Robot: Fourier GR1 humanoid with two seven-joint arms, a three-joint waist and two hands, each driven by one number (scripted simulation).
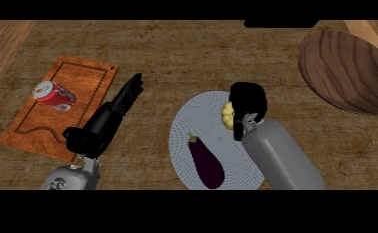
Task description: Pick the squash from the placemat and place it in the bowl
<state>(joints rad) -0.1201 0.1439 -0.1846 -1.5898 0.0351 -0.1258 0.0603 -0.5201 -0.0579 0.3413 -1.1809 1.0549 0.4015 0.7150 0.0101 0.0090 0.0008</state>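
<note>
On the placemat (pixel 184 127), the yellow squash (pixel 229 115) sits at the upper right edge, the right hand (pixel 247 102) curled over it from the right. The bowl (pixel 343 72) lies further right and up. The left hand (pixel 111 117), fingers straight, rests well apart.

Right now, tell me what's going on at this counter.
The right hand is curled over the small yellow squash on the round grey woven placemat, beside a dark purple eggplant. The brown wooden bowl sits at the far right. The left hand rests open by an orange cutting board carrying a red can.
</note>
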